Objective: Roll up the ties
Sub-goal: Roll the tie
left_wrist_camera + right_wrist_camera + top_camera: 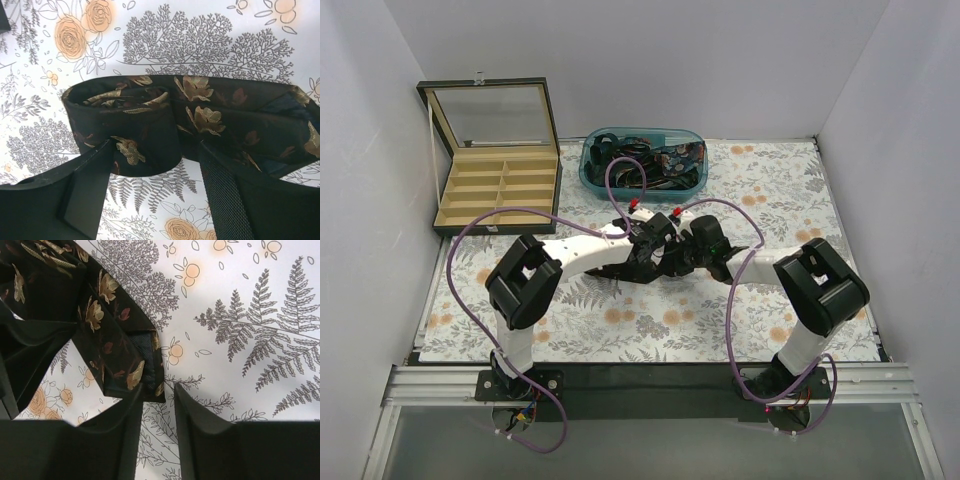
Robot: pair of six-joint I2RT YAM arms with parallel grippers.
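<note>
A dark tie [200, 117] with gold and orange flowers lies on the floral mat. Its left part is wound into a loose upright coil [120, 125], and the tail runs off to the right. My left gripper [155, 147] is open, its fingers [85, 190] straddling the coil's near edge without pressing it. The tie's wide end [125, 360] lies flat in the right wrist view. My right gripper [157, 390] stands slightly open just behind that end, gripping nothing. In the top view both grippers [655, 255] [687, 255] meet mid-table and hide most of the tie.
A teal bin [586, 165] at the back centre holds several more dark ties [643, 165]. A wooden compartment box [500, 185] with its lid raised stands at the back left. Purple cables [470, 225] loop over both arms. White walls enclose the table.
</note>
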